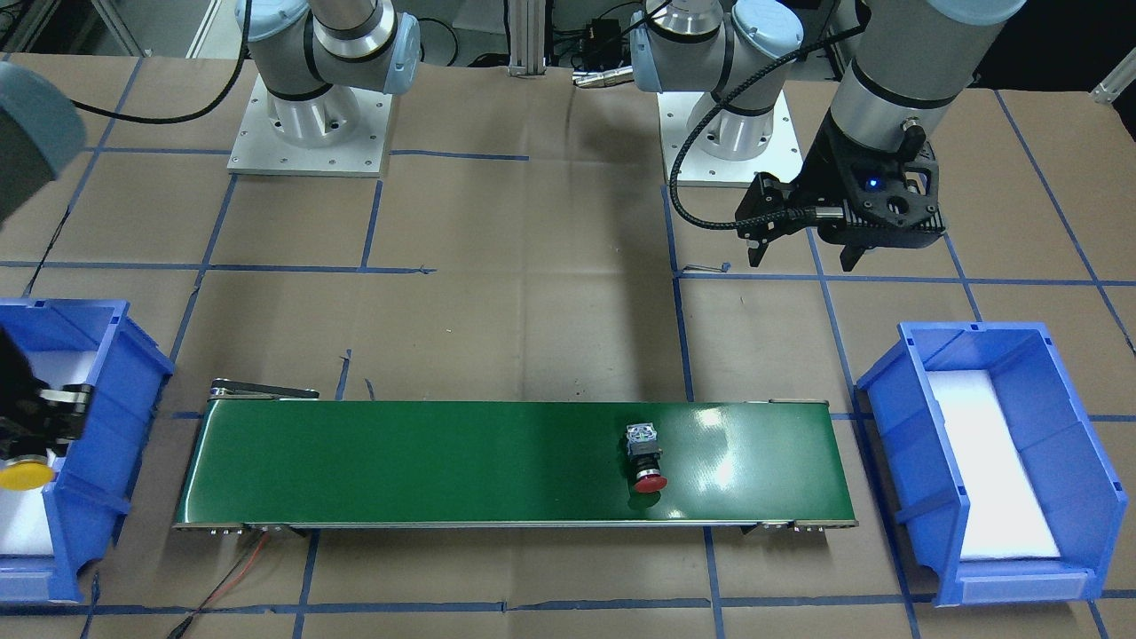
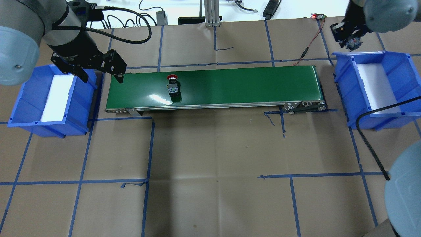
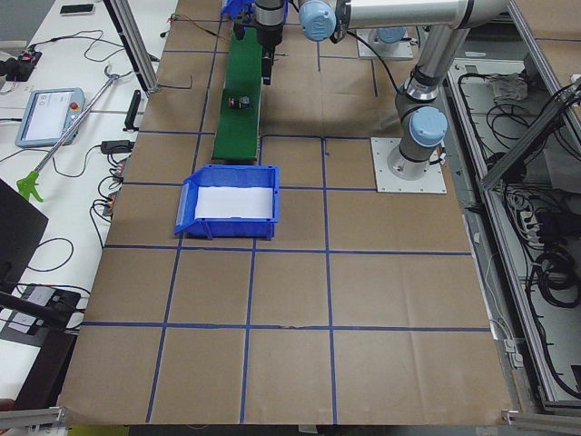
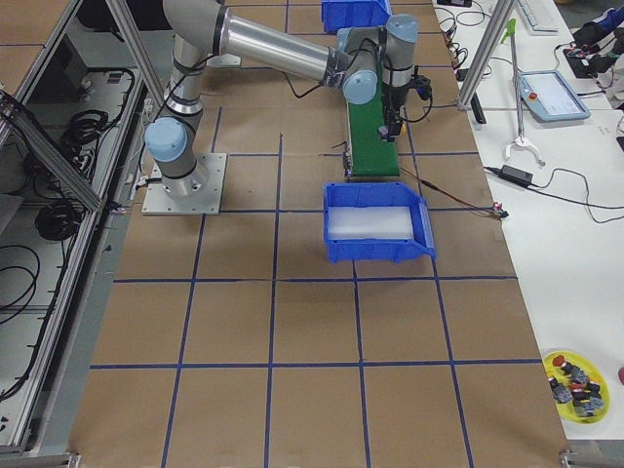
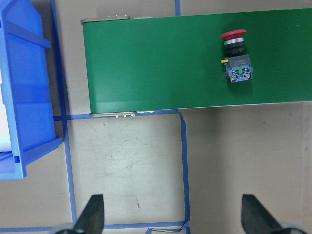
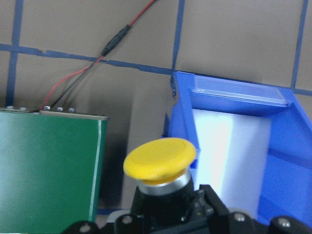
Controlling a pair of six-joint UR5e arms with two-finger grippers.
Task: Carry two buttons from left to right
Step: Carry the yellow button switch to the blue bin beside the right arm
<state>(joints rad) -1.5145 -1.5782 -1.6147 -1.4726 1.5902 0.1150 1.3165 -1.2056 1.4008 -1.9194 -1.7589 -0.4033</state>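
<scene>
- Left arm: the left gripper (image 1: 801,259) hangs at the upper right of the front-facing view. It points straight down, raised above the paper-covered table (image 1: 532,293).
- Left end effector: its fingers (image 5: 94,214) are spread wide, with nothing between them.
- Left wrist view: the end of the green conveyor belt (image 1: 426,461) fills the top of the frame. The wall of the blue bin by the left arm (image 5: 24,97) runs down the left edge.
- Red-capped button (image 1: 646,460): it lies on its side on the belt, right of centre in the front-facing view. Its cap faces the lower edge of the frame, and it is well apart from both grippers.
- Right arm: the right gripper (image 1: 31,430) shows at the left edge of the front-facing view, over the blue bin by the right arm (image 1: 106,426).
- Right end effector: the jaws pinch the black body of the yellow-capped button (image 6: 160,160), with the cap pointing sideways.
- Right wrist view: the yellow cap sits at lower centre. The bin's white liner (image 6: 229,146) lies to its right and the belt's end to its left.
</scene>
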